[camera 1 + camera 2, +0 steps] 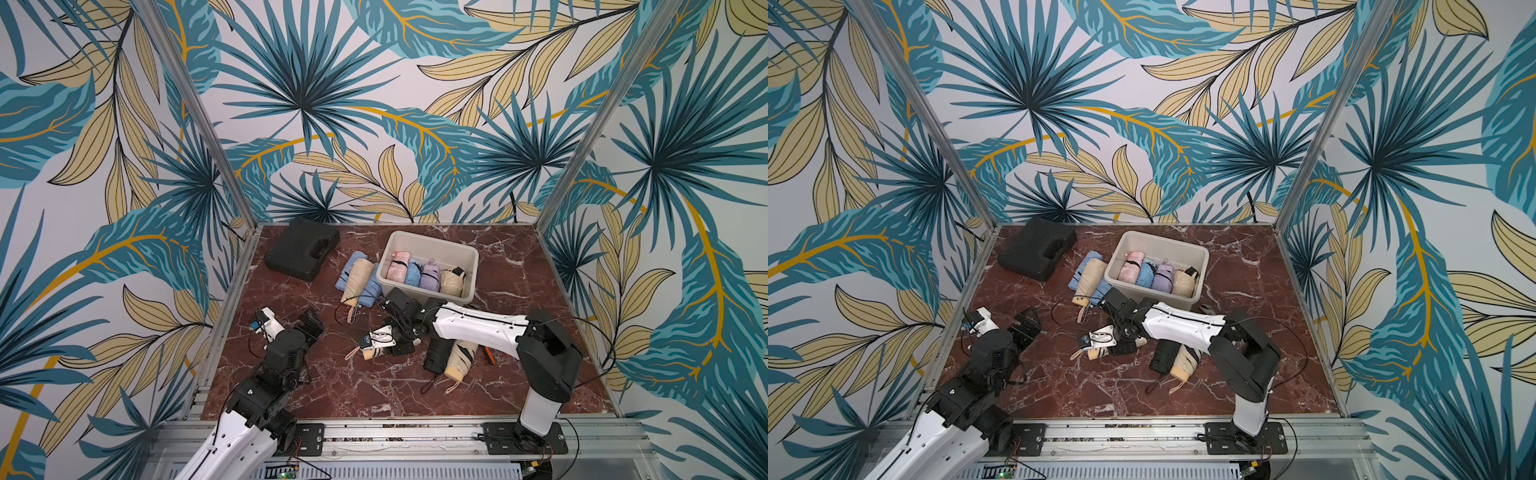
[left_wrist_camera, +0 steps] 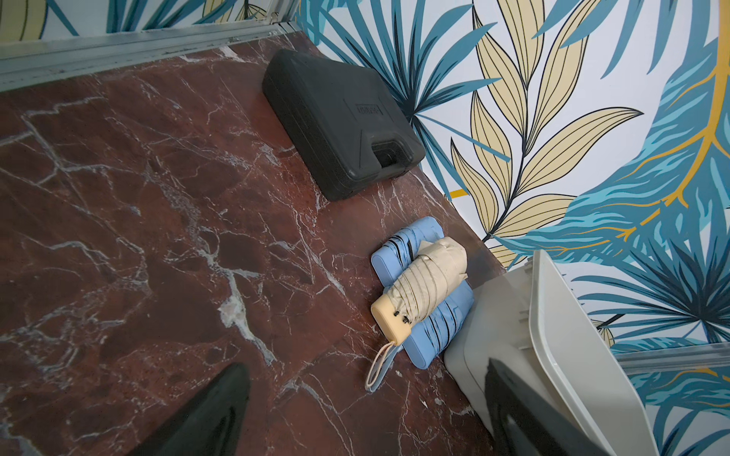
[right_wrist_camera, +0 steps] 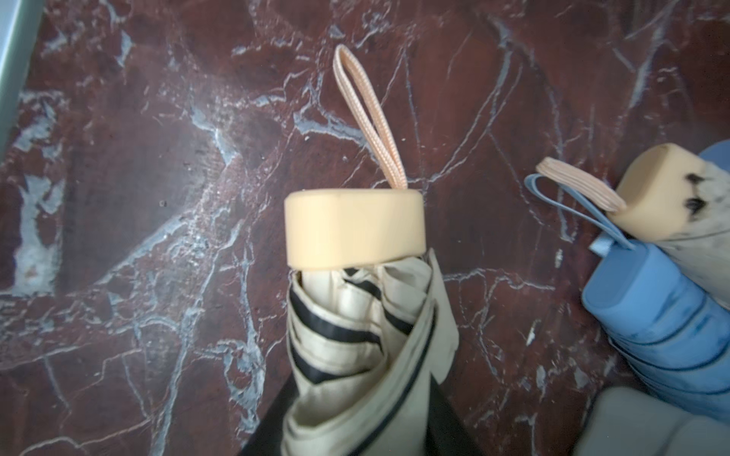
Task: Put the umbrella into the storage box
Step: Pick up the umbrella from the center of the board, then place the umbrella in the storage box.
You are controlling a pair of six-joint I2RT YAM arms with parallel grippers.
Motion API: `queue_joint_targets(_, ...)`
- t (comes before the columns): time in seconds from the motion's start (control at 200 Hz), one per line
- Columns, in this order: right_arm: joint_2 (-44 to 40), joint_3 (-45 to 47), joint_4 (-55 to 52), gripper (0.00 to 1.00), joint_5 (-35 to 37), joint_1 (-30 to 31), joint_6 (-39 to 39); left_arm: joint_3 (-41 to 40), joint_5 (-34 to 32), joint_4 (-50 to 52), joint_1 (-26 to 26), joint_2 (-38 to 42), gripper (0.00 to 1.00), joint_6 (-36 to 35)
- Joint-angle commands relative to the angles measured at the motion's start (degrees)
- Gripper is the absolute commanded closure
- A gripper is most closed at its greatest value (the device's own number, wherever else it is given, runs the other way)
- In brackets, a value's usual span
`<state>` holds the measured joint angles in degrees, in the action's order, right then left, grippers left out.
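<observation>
1. Left gripper: near the front-left corner of the marble table, hovering with its fingers spread wide and nothing between them. It looks parked there to leave the middle free for the other arm.
2. Right gripper: the arm reaches low from the front-right corner to the table's middle. In the wrist view the dark jaws press both sides of the folded canopy, so it is gripping the umbrella.
3. The grip sits just behind the peach handle cap. That is probably because fabric gives the pads more bite than smooth plastic. The wrist strap lies free ahead.
4. Cannot tell whether the umbrella is lifted or resting on the marble. It is well short of the box.
5. Under the right forearm, a black umbrella and a second cream umbrella lie side by side, touching, not boxed yet.
6. Farther back, a cream spare lies on top of blue umbrellas, just beside the box on its left-edge side.
7. Storage box: toward the far edge, about the middle. Pink, blue, lilac and cream umbrellas lie packed parallel across it. They fill most of it, so there is likely little room left.
8. Black hard case: far-left corner, not involved.
</observation>
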<state>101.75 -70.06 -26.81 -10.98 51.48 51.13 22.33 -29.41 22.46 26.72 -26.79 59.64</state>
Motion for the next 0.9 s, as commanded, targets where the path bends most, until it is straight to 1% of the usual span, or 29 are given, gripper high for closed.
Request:
queue_joint_targets(0.0,-4.85,2.35,6.30,0.70,-1.59,0.24,-7.64,1.13,-0.87,-0.84,-0.74,-0.79,0.04,-0.15)
queue_joint_targets(0.12,-9.67,4.47,9.65,0.72,-0.95,-0.21,-13.29,1.79,-0.83,-1.32,-1.11,-1.21,0.04,-0.30)
queue_joint_targets(0.265,-17.20,6.37,13.78,0.76,-0.76,-2.48,-23.56,2.88,-0.74,-2.11,-1.27,-1.72,0.04,-1.28)
queue_joint_targets(0.3,-18.91,6.64,16.64,0.77,0.06,-3.18,-26.39,3.22,-0.69,-2.30,-1.30,-1.93,0.04,-1.60)
queue_joint_targets(0.386,-22.15,5.75,15.73,0.77,4.05,-5.03,-34.55,4.26,-0.32,-3.08,-1.37,-2.96,0.04,-2.61)
queue_joint_targets(0.411,-23.14,5.15,14.93,0.77,5.87,-7.26,-37.00,4.67,-0.02,-3.27,-1.44,-3.37,0.04,-2.97)
queue_joint_targets(0.466,-25.20,4.03,10.04,0.78,9.02,-9.61,-41.79,5.58,0.55,-3.77,-1.44,-4.50,0.04,-3.92)
queue_joint_targets(0.546,-28.38,3.46,7.68,0.84,15.04,-13.09,-48.80,6.78,1.51,-4.91,-1.55,-6.34,0.04,-5.16)
queue_joint_targets(0.591,-29.72,3.46,7.56,0.89,18.03,-15.15,-52.97,7.47,2.01,-5.39,-1.57,-7.45,0.04,-5.80)
queue_joint_targets(0.631,-30.16,3.04,7.31,0.93,20.63,-16.55,-57.30,8.10,2.45,-5.95,-1.70,-8.49,0.04,-6.47)
queue_joint_targets(0.706,-29.16,0.69,5.92,0.94,23.54,-18.86,-64.64,9.34,3.53,-6.31,-1.80,-10.38,0.04,-7.79)
queue_joint_targets(0.896,-19.86,-7.17,4.31,0.95,29.04,-21.26,-76.51,12.70,6.06,-6.29,-2.44,-16.16,0.04,-11.09)
